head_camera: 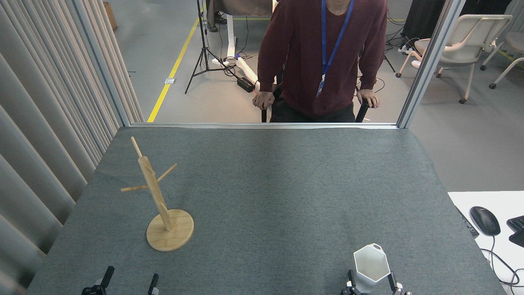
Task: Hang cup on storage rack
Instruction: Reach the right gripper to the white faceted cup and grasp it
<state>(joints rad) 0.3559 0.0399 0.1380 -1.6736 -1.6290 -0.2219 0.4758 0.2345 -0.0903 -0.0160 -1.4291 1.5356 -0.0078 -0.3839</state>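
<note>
Fingers of the right end effector (371, 282) stand on either side of the white faceted cup (370, 268) at the 5 o'clock edge of the grey worktop (286, 196), one dark finger (351, 277) at the cup's 9 o'clock side and the other at its 3 o'clock side. The jaws are spread to about the cup's width; whether the fingers actually press its walls cannot be told from the head view. The cup stands upright on the worktop, hexagonal rim up, its small handle tab pointing toward 12 o'clock.

At 7 o'clock, the left end effector (130, 280) pokes in from the bottom edge with its two dark fingers clearly parted, holding nothing and touching nothing.

The wooden storage rack (157, 200) stands upright at about 9 o'clock on the worktop, well apart from the cup, its pegs bare. Beyond the far edge, at 12 o'clock, a person (323, 57) in a maroon sweater with a blue lanyard stands with both hands on chair armrests.
</note>
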